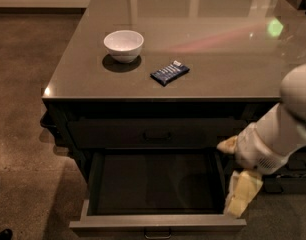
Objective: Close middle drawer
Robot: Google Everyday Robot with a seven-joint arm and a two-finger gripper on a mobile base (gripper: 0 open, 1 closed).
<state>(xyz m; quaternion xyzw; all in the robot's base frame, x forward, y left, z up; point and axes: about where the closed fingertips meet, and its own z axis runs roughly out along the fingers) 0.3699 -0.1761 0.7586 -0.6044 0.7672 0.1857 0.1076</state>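
Observation:
The middle drawer (155, 223) is pulled far out below the counter, with a dark bare interior, a lighter grey rim and a small bar pull (157, 232) at the bottom edge of view. My gripper (238, 196) hangs from the white arm at the drawer's right front corner, its pale fingers (241, 191) pointing down beside the right wall. It holds nothing that I can see. Above the open drawer, a closed drawer front (150, 133) shows a like handle.
A white bowl (123, 45) and a dark blue snack packet (169, 72) lie on the grey countertop (218, 49). The brown floor (23, 84) spreads to the left. A dark shoe tip (2, 233) shows at the bottom left.

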